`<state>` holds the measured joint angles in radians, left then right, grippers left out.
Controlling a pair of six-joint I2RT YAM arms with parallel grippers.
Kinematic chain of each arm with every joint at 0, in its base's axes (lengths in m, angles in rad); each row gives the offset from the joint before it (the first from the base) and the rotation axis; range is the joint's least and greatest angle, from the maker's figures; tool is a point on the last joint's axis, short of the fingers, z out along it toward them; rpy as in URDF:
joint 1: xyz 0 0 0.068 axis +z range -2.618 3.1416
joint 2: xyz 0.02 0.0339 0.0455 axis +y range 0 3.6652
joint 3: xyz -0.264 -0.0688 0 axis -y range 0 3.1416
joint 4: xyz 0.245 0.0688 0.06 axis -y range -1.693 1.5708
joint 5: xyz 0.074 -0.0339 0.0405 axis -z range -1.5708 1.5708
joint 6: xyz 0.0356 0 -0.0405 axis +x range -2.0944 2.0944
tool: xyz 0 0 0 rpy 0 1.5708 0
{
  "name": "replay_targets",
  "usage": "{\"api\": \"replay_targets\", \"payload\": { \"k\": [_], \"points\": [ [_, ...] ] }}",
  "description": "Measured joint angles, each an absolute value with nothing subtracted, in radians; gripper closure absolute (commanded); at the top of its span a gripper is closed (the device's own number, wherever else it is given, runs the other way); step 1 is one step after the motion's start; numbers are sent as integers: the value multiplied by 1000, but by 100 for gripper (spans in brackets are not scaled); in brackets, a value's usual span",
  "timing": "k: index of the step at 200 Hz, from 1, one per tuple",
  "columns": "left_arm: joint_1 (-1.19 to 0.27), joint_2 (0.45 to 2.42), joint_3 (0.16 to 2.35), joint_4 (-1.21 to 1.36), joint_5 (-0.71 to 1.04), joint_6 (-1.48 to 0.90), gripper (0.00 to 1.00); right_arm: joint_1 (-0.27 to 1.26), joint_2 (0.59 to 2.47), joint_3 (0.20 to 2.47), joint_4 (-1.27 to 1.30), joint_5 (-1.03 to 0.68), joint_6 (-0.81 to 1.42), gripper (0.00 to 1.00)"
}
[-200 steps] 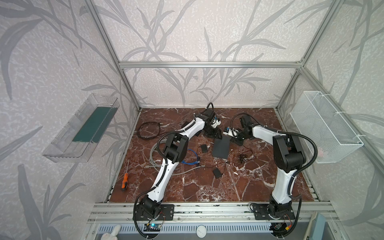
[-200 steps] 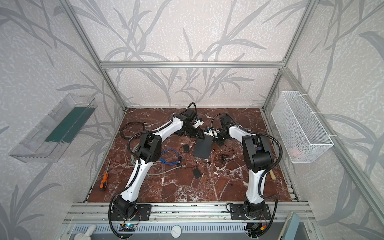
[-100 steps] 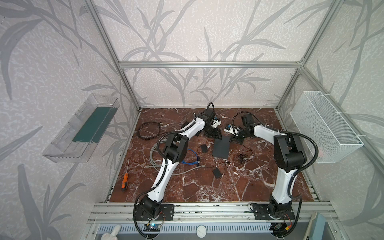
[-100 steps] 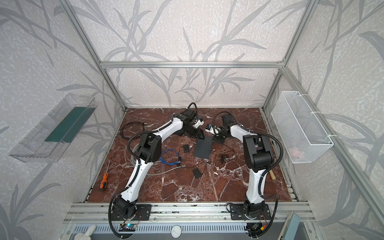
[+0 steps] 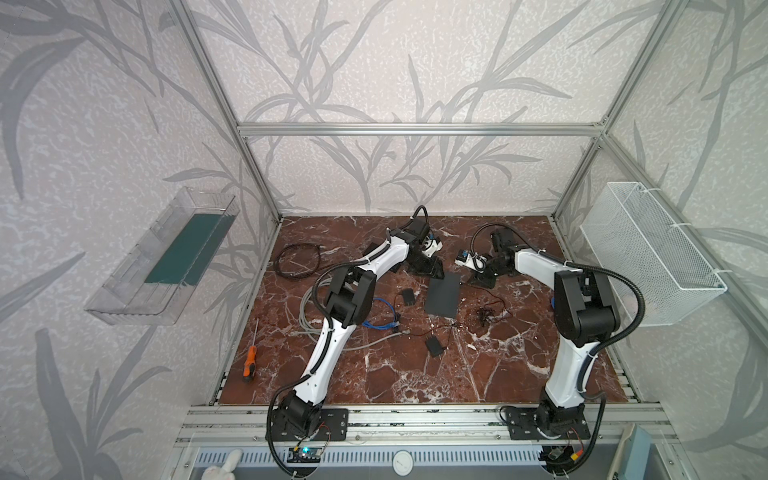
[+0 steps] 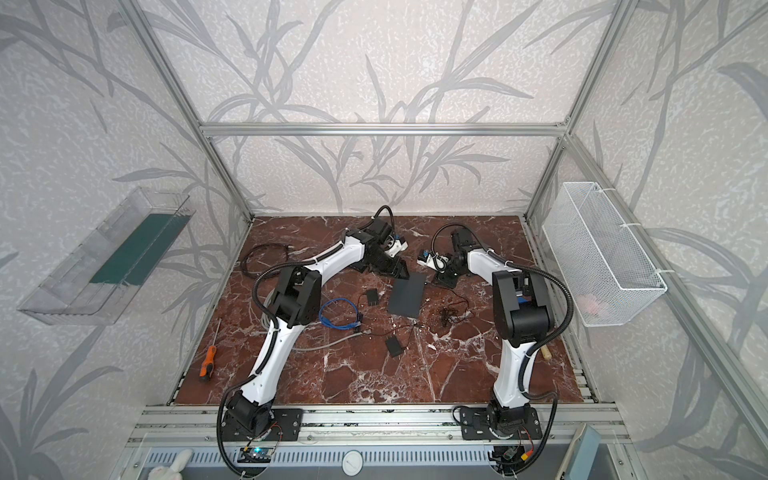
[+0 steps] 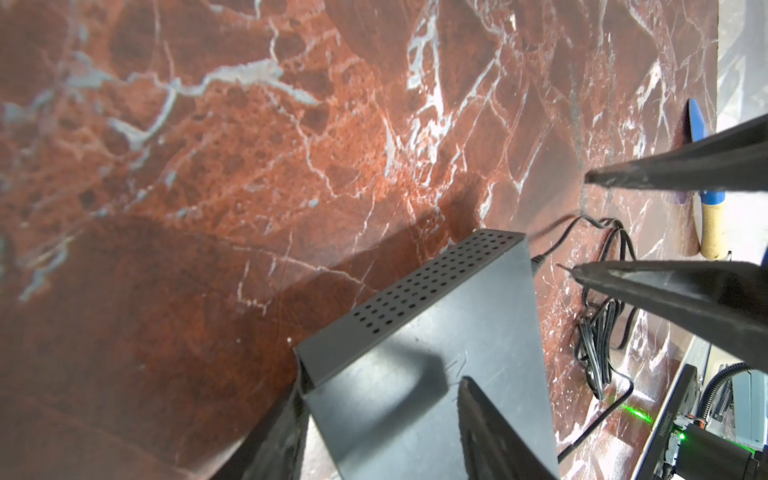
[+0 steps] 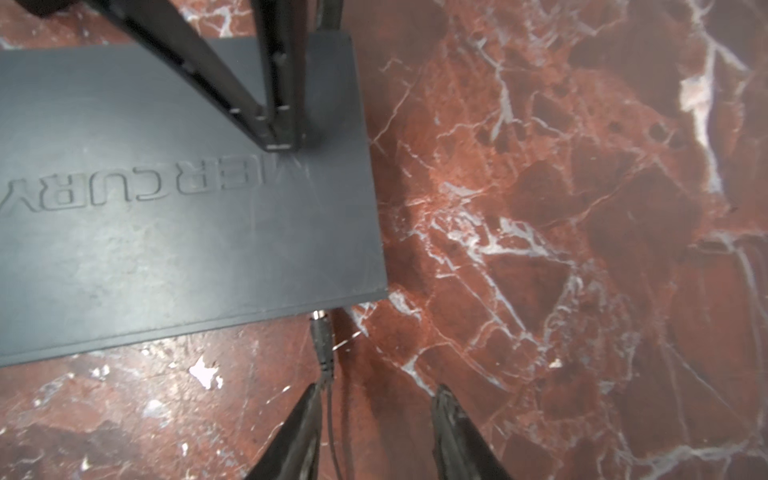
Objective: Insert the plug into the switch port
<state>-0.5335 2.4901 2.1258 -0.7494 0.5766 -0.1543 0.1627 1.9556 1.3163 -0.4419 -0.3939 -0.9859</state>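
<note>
In the right wrist view, the small black round plug (image 8: 322, 336) on its thin wire sits nose-first at the edge of the flat dark grey switch box (image 8: 187, 208), near a corner. I cannot tell how deep it is. The right hand (image 8: 378, 432) is part open and holds nothing. I think it should pinch the plug and push straight in.

In the left wrist view, the left hand (image 7: 378, 386) is half wide, one finger (image 7: 486, 432) on top of the box. I cannot tell if it squeezes.

In both top views, the box lies on the smooth red-brown marble table (image 5: 415, 374), so it may slide. Pale walls with grey leaves stand around it.
</note>
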Motion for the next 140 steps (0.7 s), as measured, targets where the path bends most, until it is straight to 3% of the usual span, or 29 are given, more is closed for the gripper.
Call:
{"api": "replay_targets", "payload": {
  "k": [84,140],
  "points": [
    [-534,2489,2125,-747,574,-161,41,171,1964,1279,-447,-401,-1008,56],
    [-534,2489,2125,-747,575,-161,41,183,2003,1312,-463,-388,-1037,64]
  ]
}}
